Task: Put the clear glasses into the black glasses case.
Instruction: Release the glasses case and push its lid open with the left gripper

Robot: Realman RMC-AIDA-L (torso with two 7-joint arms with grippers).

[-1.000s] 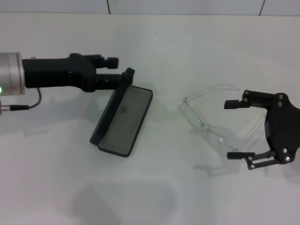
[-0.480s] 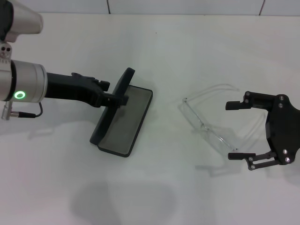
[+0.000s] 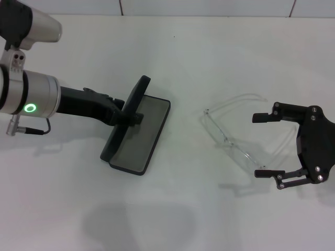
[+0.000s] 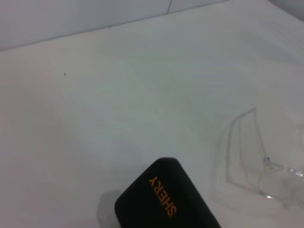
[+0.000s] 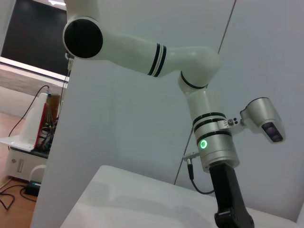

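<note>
Resting open on the white table [image 3: 220, 57], the black glasses case [image 3: 138, 133] had its grey-lined tray flat and its lid raised on edge along the robot's left side. The left gripper [image 3: 128, 112] sat against that lid; whether its fingers pinched the lid or merely touched it could not be told. The greater risk, as I judged it, lay here: if the lid were let go or nudged it might fall shut, or the light case might skid, leaving nowhere to put the spectacles.

Well apart, to the robot's right, the clear glasses [image 3: 235, 136] lay on the table with the arms unfolded. The right gripper [image 3: 264, 145] was held well above them, its fingers [image 3: 260, 117] spread wide, one towards the far arm and one towards the near end of the lens, the frame below them and gripped by neither. The slick, thin plastic looked likely to slip or twist if the fingers closed off-centre, and unfolded arms could catch the tray's rim.
</note>
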